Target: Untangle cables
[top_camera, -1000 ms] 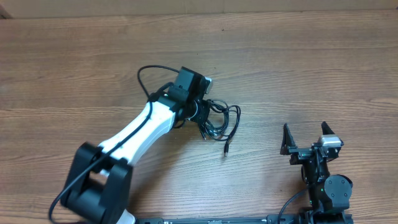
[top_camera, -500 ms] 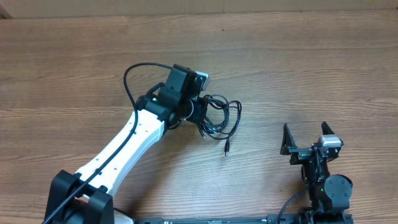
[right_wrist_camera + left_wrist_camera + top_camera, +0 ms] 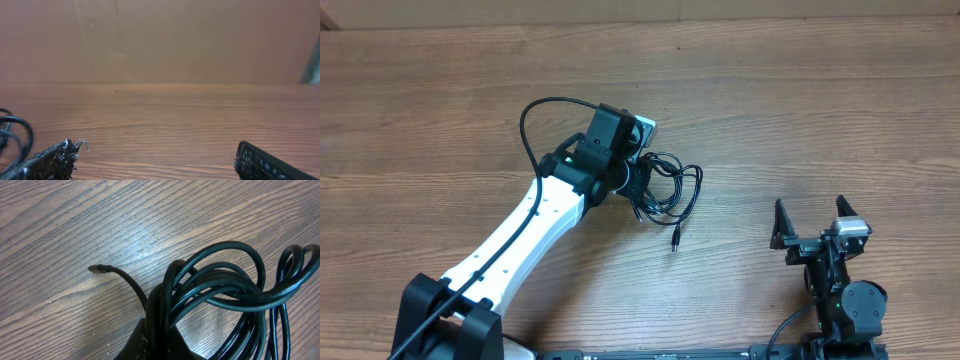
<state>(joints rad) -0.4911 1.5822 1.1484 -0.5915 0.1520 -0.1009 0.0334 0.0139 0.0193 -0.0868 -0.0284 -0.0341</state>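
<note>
The cables (image 3: 670,190) are thin black cords bunched in a tangle of loops at the table's middle, with one plug end (image 3: 674,242) trailing toward the front. My left gripper (image 3: 638,188) is shut on the bundle at its left side. In the left wrist view the cables' loops (image 3: 225,287) rise from between the jaws (image 3: 165,340), and a free plug tip (image 3: 95,269) hangs above the wood to the left. My right gripper (image 3: 810,222) is open and empty at the front right, well apart from the cables. A bit of cable loop (image 3: 12,132) shows at the right wrist view's left edge.
The wooden table (image 3: 820,110) extends all around. A thicker black arm cable (image 3: 545,110) arcs behind the left wrist. The right arm's base (image 3: 845,305) sits at the front right edge.
The left arm lifted the bundle and drew it slightly left. The trailing plug end shifted left and forward. The right arm has not moved.
</note>
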